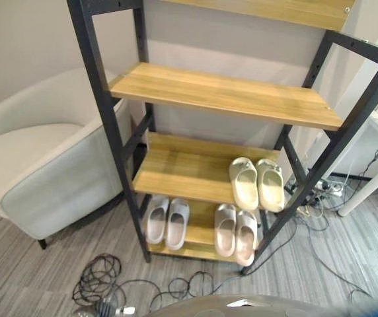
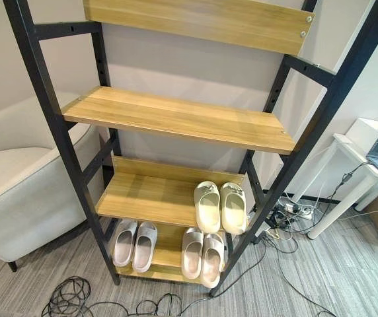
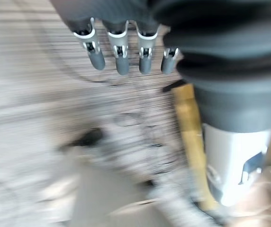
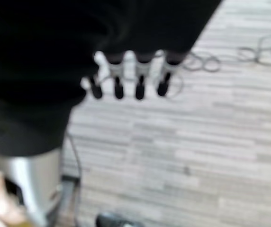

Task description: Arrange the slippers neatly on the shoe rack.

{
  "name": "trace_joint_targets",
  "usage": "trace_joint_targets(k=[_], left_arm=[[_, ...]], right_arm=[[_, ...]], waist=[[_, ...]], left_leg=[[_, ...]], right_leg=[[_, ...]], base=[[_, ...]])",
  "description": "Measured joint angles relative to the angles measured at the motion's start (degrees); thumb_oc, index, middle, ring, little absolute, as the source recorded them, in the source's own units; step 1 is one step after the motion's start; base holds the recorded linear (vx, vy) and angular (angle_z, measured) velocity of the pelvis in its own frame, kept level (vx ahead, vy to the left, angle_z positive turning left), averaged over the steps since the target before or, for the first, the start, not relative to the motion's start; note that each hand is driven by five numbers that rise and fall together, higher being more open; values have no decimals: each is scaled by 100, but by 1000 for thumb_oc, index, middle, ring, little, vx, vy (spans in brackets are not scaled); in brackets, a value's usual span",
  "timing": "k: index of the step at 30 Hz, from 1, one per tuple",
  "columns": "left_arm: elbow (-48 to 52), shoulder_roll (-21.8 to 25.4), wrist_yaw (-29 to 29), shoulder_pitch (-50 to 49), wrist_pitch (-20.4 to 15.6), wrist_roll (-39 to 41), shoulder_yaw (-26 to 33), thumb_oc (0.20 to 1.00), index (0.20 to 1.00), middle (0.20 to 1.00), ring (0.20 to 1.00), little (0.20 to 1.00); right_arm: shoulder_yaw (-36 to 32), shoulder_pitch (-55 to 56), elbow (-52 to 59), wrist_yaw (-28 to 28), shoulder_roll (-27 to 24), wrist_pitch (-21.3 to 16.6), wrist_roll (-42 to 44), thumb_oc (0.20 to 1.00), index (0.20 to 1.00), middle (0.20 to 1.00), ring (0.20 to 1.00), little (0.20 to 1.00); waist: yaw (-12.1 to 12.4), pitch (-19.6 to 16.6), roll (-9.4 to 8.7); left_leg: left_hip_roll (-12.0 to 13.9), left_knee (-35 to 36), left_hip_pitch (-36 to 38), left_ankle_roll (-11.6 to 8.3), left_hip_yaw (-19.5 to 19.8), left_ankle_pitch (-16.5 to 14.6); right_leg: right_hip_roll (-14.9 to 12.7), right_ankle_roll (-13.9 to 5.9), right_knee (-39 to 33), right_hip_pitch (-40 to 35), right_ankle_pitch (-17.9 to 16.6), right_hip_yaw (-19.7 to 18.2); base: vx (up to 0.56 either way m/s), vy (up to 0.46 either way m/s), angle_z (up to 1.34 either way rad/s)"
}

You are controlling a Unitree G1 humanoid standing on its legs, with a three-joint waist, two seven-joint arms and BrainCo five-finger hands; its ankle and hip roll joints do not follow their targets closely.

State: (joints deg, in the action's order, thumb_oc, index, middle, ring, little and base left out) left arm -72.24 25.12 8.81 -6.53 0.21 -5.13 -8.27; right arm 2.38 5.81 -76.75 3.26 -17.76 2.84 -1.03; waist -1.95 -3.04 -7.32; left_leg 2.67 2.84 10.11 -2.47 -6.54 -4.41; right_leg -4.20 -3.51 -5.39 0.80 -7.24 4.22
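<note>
A black-framed shoe rack (image 1: pixel 110 142) with wooden shelves stands against the wall. A cream pair of slippers (image 1: pixel 256 183) lies side by side at the right end of the lower middle shelf (image 1: pixel 176 173). On the bottom shelf sit a white pair (image 1: pixel 166 220) at the left and a beige pair (image 1: pixel 235 229) at the right, toes pointing toward the wall. My left hand (image 3: pixel 121 52) hangs over the grey floor with straight fingers and holds nothing. My right hand (image 4: pixel 128 78) also hangs above the floor, fingers straight and empty.
A light grey armchair (image 1: pixel 40 165) stands left of the rack. Cables (image 1: pixel 100 277) coil on the floor in front. A power strip and wires (image 2: pixel 288 211) lie right of the rack beside a white table leg (image 2: pixel 338 201).
</note>
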Motion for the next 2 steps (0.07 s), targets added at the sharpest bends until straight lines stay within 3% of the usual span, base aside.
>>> trace_joint_targets(k=[2], left_arm=[[-156, -21, -117, -3, 59, -134, 215, 1000, 1000, 1000, 1000, 1000]], right_arm=[[-24, 7, -75, -52, 40, 1, 274, 1000, 1000, 1000, 1000, 1000]], waist=[[5, -5, 11]], left_leg=[[1, 8, 30, 5, -15, -1]], right_leg=[[8, -2, 26, -11, -32, -14]], base=[[-12, 40, -3]])
